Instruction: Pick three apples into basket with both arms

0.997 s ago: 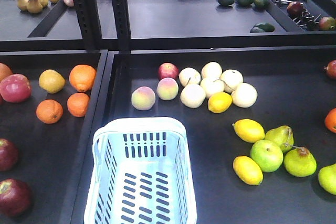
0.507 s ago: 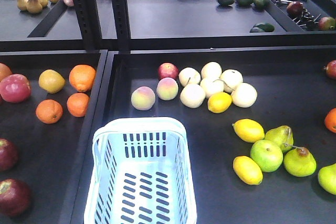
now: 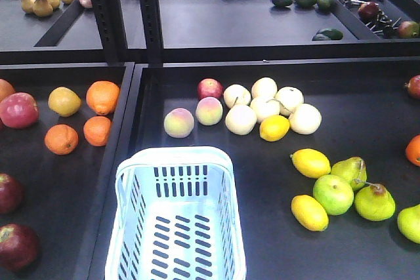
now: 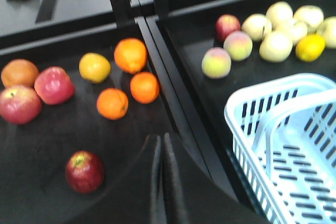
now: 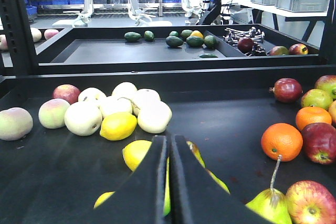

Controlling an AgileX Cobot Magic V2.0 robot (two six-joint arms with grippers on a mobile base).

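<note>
Low in the left-hand black tray [image 3: 72,240], at the very edge of the front view, lie two dark red-maroon apples with yellow-green patches: the nearer apple [image 3: 16,246] and the farther apple [image 3: 6,193], both partly cut off by the frame. The left wrist view shows one such apple [image 4: 84,171] alone on bare tray floor, well apart from the round oranges [image 4: 112,103] and the two pinkish-red round apples [image 4: 52,85] beyond it. I cannot pick out a third dark apple on that side. In the right wrist view a dark red fruit [image 5: 321,142] beside an orange could be a candidate.

The pale blue slotted plastic basket [image 3: 174,155] stands in the neighbouring tray, just beside the divider, and holds nothing.

The left gripper [image 4: 160,139] hangs over the left tray with its black fingers pressed together on nothing, the lone apple down to its left. The right gripper [image 5: 169,139] is likewise clenched and empty, low on the near side of the yellow lemons [image 5: 118,126].

By my reading the task is at its start, on the approach to a first pick. The left claw would need to part its fingers wide, shift left over the apple and come down squarely, since the round fruit could roll if nudged.
</note>
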